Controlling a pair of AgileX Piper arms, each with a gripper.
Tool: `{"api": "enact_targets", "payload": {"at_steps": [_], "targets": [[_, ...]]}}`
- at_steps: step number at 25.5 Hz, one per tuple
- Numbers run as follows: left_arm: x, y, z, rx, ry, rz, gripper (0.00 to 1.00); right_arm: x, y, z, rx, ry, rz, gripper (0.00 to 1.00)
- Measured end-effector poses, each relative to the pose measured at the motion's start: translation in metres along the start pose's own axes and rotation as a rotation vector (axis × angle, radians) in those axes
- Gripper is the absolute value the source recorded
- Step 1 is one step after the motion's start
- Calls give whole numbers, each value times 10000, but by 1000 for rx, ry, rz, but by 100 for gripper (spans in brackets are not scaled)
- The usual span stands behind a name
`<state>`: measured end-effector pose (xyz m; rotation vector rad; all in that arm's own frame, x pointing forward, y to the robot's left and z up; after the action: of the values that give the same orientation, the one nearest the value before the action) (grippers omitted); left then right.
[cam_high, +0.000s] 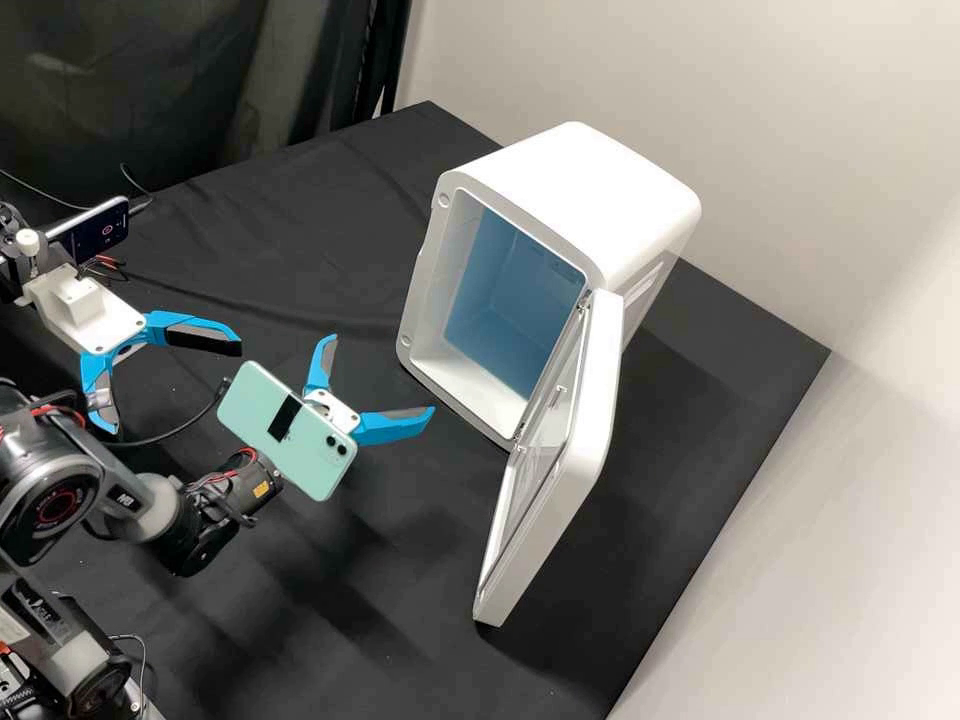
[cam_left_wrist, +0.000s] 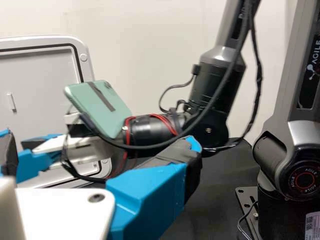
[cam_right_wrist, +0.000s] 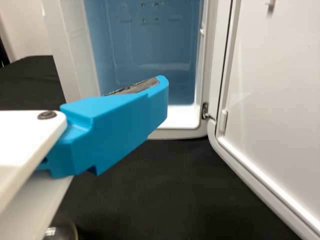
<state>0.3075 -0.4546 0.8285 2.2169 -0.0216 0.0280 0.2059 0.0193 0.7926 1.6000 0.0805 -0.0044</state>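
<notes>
A white mini fridge (cam_high: 590, 190) with a light blue inside stands on the black bench (cam_high: 300, 230), its door (cam_high: 560, 450) swung wide open. My right gripper (cam_high: 381, 375) hovers open in front of the fridge mouth with nothing between its fingers. One blue finger (cam_right_wrist: 115, 120) points at the bare blue chamber (cam_right_wrist: 145, 50), with the door's inner face (cam_right_wrist: 275, 100) beside it. My left gripper (cam_high: 175, 385) is open and holds nothing, farther from the fridge, behind the right gripper. Past its finger (cam_left_wrist: 150, 195) I see the right wrist and the fridge door (cam_left_wrist: 40, 75).
A mint-green phone (cam_high: 285, 430) is mounted on the right wrist (cam_left_wrist: 97, 107), and a dark phone (cam_high: 95, 228) on the left one. An arm base (cam_left_wrist: 290, 170) stands close by. The bench's edge (cam_high: 740, 500) runs just past the fridge, beside a white wall.
</notes>
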Motion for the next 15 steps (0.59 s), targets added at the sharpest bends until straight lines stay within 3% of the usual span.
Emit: {"api": "enact_targets", "payload": {"at_steps": [2,7,12,15], "targets": [[0,0,0,0,0,0,100,-83,-45,26,-2,-13,-21,100],[0,0,0,0,0,0,100,-192,-121,64,-41,-33,-61,100],[0,0,0,0,0,0,100,-204,-144,75,-48,-38,-74,100],[-44,-47,-18,0,6,-13,100,-196,-167,101,-49,-52,-87,100]]}}
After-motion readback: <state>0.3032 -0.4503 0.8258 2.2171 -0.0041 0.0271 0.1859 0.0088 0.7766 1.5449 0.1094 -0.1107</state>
